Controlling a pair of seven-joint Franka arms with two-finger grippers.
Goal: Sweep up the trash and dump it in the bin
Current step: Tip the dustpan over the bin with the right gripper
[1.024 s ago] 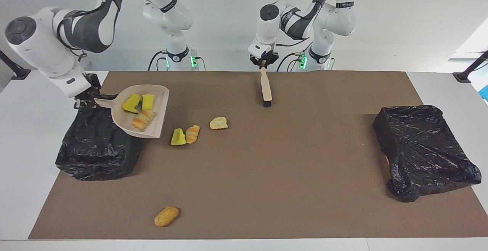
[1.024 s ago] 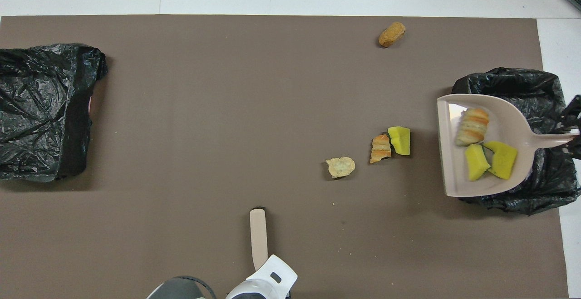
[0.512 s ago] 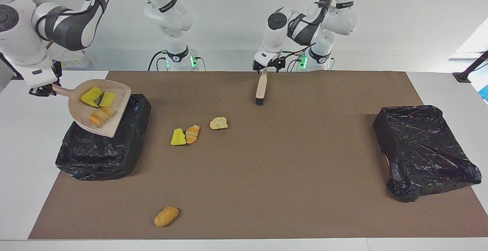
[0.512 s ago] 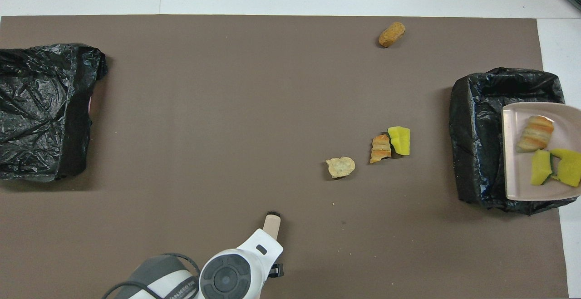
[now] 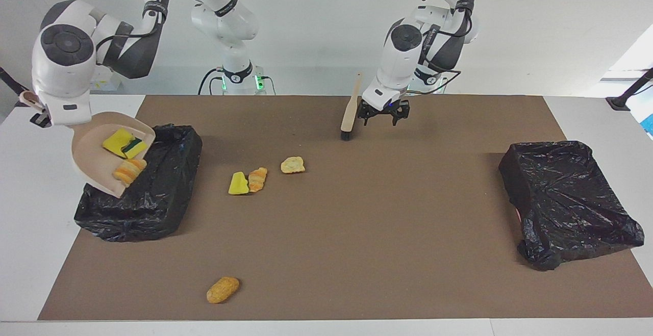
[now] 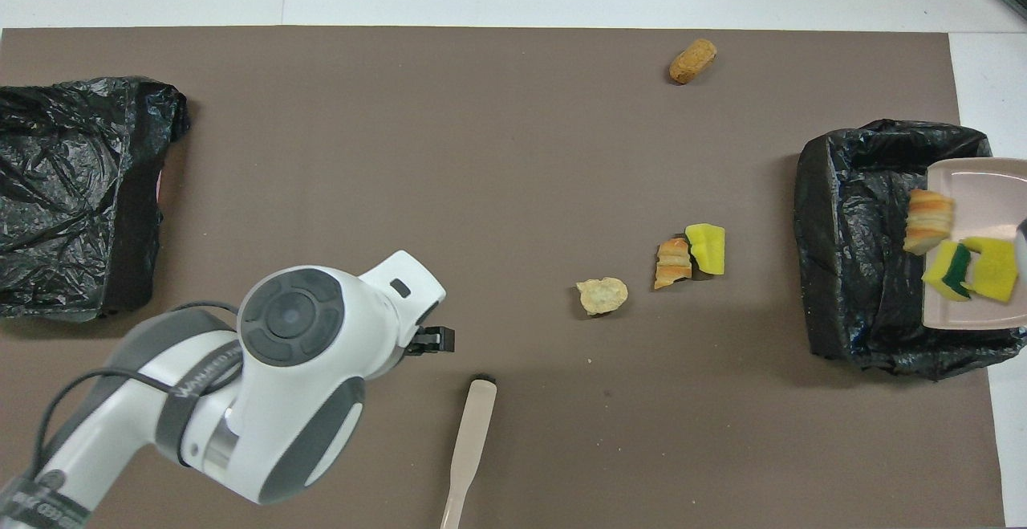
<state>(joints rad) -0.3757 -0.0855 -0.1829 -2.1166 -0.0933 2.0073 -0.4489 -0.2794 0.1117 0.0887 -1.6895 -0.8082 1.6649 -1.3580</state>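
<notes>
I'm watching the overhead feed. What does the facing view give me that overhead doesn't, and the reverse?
Facing view only: the left gripper is open beside the brush, which stands on its bristles, not gripped. The right gripper grips the dustpan, tilted over the bin.
Overhead only: how far the dustpan's lip reaches over the bin's opening.
Both: three scraps in the dustpan, four more on the mat, and the second bin.

Left tool – we opened it and drew it off the brush, now free | dustpan – we tipped it steeper over the bin; its trash slid toward the lip.
</notes>
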